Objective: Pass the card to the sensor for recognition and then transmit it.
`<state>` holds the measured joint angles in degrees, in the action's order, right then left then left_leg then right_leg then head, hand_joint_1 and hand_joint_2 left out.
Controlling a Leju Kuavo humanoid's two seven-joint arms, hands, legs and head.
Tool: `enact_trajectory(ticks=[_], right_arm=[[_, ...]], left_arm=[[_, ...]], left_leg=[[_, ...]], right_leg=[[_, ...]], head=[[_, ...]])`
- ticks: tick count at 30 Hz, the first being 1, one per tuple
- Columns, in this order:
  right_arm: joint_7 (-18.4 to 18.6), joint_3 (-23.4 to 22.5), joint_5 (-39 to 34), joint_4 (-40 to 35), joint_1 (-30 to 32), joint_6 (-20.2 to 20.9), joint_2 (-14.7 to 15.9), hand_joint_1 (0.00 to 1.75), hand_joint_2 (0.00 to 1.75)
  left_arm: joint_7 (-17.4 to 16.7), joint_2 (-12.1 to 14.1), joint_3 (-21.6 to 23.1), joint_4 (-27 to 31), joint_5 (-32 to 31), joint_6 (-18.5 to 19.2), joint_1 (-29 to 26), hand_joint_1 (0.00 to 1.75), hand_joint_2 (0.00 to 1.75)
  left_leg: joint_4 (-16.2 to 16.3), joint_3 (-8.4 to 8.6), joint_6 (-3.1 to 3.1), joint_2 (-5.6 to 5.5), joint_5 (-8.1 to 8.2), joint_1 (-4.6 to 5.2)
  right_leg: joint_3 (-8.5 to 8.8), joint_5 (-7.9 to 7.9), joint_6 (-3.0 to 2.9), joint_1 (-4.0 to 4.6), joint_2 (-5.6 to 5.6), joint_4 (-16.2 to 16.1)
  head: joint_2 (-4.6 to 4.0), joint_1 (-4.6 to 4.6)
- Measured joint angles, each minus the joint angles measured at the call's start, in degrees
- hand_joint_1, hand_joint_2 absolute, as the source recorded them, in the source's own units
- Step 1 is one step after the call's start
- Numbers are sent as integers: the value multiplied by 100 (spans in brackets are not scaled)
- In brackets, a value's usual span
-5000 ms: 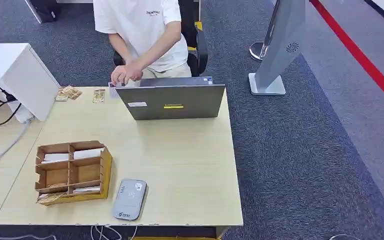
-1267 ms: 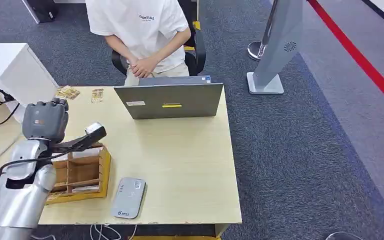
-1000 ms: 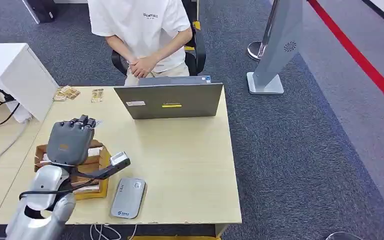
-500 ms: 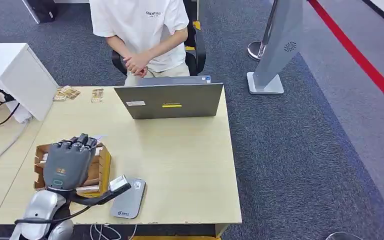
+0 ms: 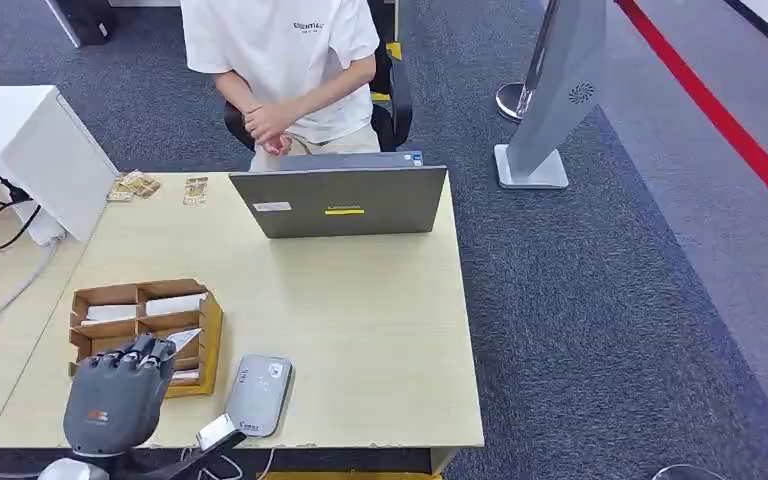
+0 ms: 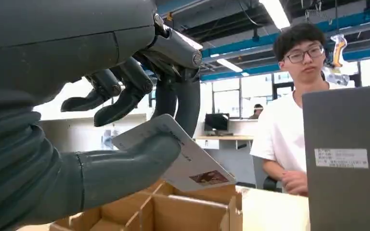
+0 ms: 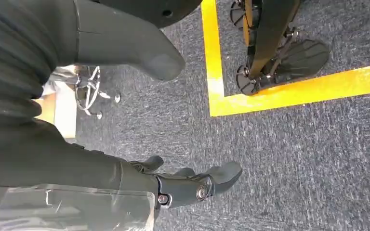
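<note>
While pinched between thumb and fingers of left hand [image 6: 125, 96], white card [image 6: 183, 159] sits just above wooden compartment tray [image 6: 183, 211], one corner w/ small printed patch poking out past thumb tip. Seen from head cam: left hand [image 5: 115, 400] low at near table edge, card [image 5: 182, 338] at fingertips over tray [image 5: 210, 335], grey card reader [image 5: 258, 396] just beside to its right. Looks thin, light, stiff, smooth-faced — prob. slippery, so likely to pivot or slide if pinch loosens. Best held near one edge, flat faces clamped, far end left free for reader top. Right hand [image 7: 188, 185] hangs over carpet, fingers open, holding nothing. Seated person [image 5: 280, 60] behind laptop [image 5: 340, 203].
</note>
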<state>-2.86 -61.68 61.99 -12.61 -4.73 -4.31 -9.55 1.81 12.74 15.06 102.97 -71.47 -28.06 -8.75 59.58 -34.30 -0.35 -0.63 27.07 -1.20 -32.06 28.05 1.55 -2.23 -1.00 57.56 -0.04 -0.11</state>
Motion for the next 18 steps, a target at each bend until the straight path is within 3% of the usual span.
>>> enact_trajectory(ticks=[18], right_arm=[[28,-77,4,-9,0,-24,-76,0,175]], left_arm=[[94,-39,11,149,-7,-48,-519,175,175]], left_leg=[[0,1,1,-4,0,0]], right_leg=[[1,0,0,0,6,0]], head=[[0,-2]])
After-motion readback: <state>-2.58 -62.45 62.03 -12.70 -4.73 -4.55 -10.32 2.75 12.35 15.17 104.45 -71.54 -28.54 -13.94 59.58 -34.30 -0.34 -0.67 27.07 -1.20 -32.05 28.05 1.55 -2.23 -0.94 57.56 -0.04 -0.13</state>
